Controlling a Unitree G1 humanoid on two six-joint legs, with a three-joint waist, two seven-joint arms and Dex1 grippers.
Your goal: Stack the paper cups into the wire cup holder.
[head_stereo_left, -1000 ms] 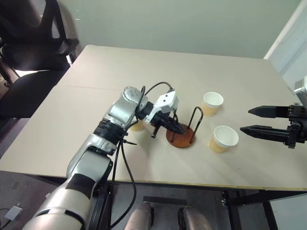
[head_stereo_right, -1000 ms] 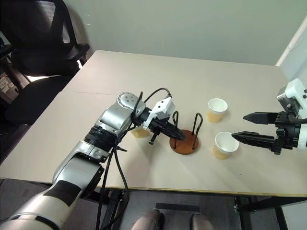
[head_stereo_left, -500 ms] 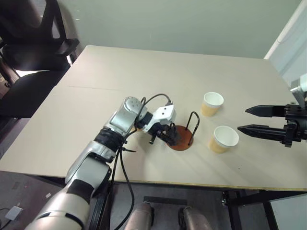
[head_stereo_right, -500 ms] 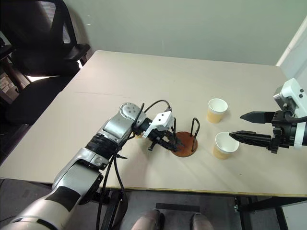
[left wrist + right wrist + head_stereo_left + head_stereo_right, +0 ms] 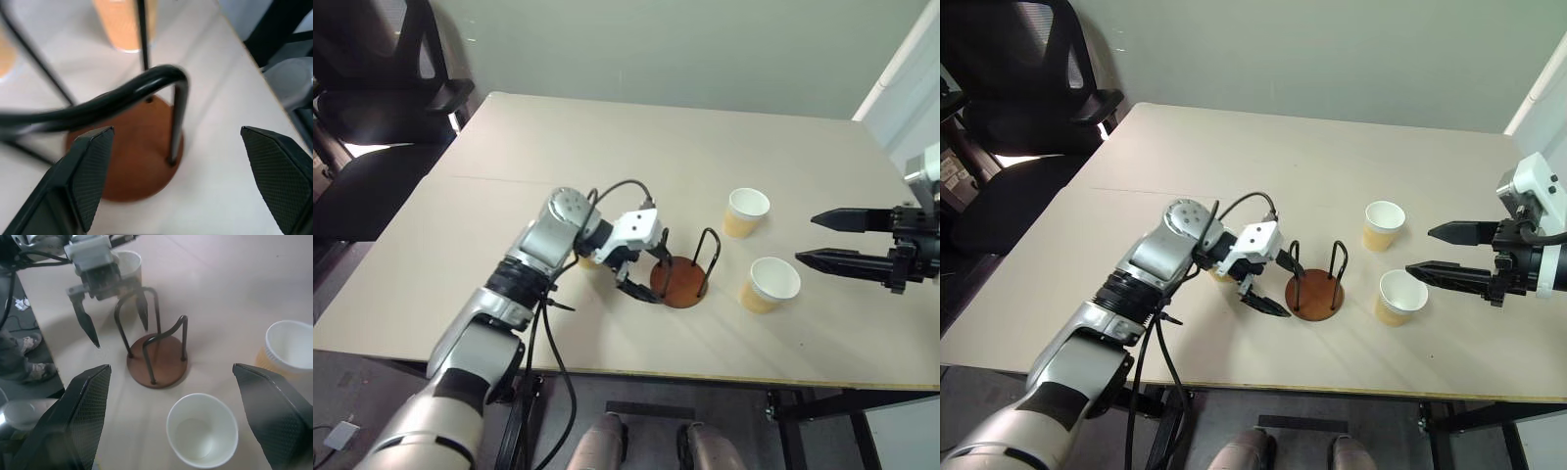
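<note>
So the holder [image 5: 681, 277] sits empty at center frame, no cup in it yet, so I'd say we're at the very start: 0 of 3 stacked. The left gripper [image 5: 647, 274] is right beside the holder's left side, fingers spread wide with nothing between them. 1 cup [image 5: 1223, 273] hides just behind that gripper, mostly covered by the wrist. The other 2 cups sit right of center: 1 [image 5: 746, 212] a bit higher in the frame, 1 [image 5: 769, 284] lower and nearer the right gripper [image 5: 827, 239], which hangs at the right edge with fingers apart and empty.

My guess for the next move: the right gripper goes for the lower cup, since it's closest, pinches the wall, lifts it and drops it between the wire loops from above. The loops stand tall, so the cup has to clear their tops first.

Room-wise, the table [image 5: 607, 147] is wide open toward the top of the frame. The holder and lower cup sit fairly near the bottom edge.
</note>
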